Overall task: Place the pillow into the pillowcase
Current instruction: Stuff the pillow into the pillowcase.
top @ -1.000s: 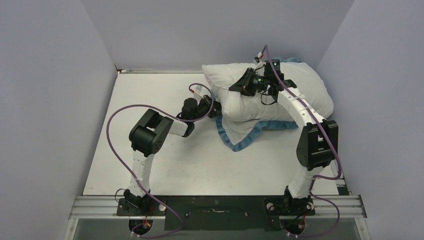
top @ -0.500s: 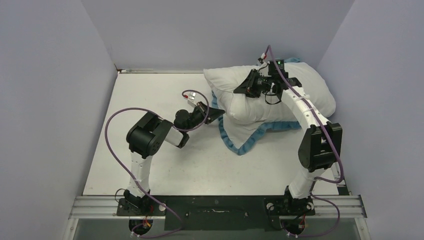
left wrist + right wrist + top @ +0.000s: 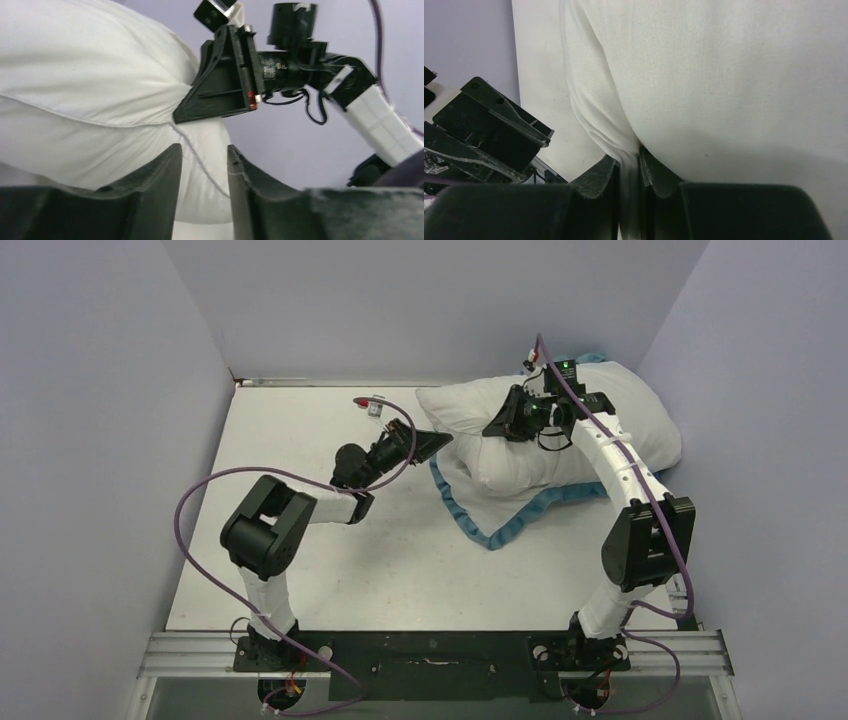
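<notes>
White bench (image 3: 330, 570): the pillow (image 3: 462, 412), judged soft and light, was pinched by a fabric fold in the right gripper (image 3: 629, 165); the left gripper (image 3: 204, 170) was held slightly spread, empty.

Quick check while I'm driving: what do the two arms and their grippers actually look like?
Both arms have white links and bulky black joint housings. A purple cable loops along the left arm; another runs down the right arm, whose wrist shows a green light. The left gripper and right gripper are black wedge-shaped units with dark fingers.
</notes>
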### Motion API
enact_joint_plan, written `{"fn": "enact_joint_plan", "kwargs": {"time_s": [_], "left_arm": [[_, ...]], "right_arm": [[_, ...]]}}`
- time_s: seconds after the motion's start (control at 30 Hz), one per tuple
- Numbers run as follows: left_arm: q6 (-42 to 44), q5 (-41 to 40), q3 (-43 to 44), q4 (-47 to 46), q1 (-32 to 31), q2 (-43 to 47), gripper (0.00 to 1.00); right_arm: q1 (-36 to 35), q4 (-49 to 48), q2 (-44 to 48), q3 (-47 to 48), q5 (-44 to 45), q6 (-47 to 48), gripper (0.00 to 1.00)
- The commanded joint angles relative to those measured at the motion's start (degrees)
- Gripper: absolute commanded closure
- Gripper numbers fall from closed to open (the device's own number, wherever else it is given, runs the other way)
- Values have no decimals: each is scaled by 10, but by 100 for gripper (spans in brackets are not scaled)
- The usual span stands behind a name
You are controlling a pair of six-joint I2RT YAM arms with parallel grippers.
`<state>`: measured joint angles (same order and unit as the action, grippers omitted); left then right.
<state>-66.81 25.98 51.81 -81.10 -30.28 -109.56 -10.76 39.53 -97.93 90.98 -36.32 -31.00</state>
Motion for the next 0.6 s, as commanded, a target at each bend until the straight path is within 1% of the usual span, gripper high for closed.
{"fn": "enact_joint_plan", "kwargs": {"time_s": [0.0,0.03,0.07,0.13,0.2,0.3,0.47,0.57], "left_arm": [[94,-6,14,227,-5,59,56],[110,-17,11,273,-8,69,49],[118,-33,10,319,-12,76,43],[116,-64,9,404,-19,88,37],[105,-87,16,478,-23,90,35],[75,-104,39,551,-29,76,33],[36,-112,105,574,-40,31,34],[35,-113,162,617,-43,-5,34]], "right_arm": [[15,-11,28,41,36,-3,95],[14,-9,27,49,39,-5,95],[15,-6,25,57,45,-9,95],[18,-10,23,67,47,-21,95],[20,-20,22,72,42,-36,95],[22,-32,20,78,30,-56,95],[22,-38,20,81,21,-65,95],[23,-46,23,79,18,-72,95]]}}
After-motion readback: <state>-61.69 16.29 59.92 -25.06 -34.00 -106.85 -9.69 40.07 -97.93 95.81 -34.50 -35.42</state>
